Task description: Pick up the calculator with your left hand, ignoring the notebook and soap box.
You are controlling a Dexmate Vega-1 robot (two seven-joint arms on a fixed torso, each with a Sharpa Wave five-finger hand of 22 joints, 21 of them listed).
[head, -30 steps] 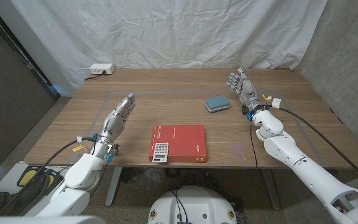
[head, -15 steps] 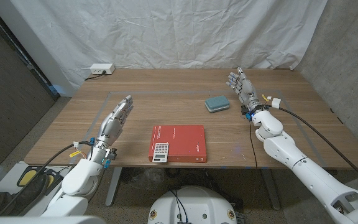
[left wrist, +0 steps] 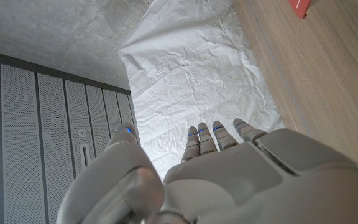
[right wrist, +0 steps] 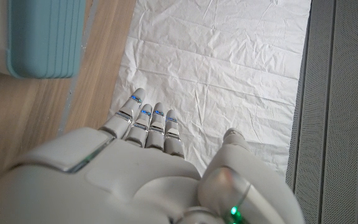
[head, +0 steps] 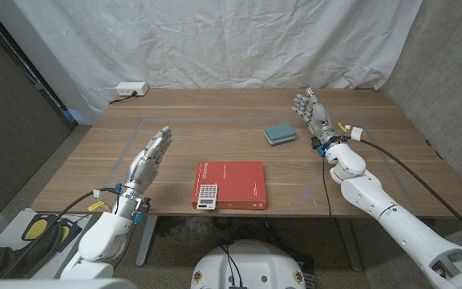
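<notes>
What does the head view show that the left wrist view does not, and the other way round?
Only the head view: the calculator lying on the near left corner of the red notebook, the teal soap box, the right hand with fingers apart, and a white power strip at the table's far left corner.

Only the left wrist view: a grey perforated wall panel and a close look at the palm side of the left hand.

Both: the left hand, holding nothing, the wooden table, the white backdrop sheet, and at least a corner of the notebook.
</notes>
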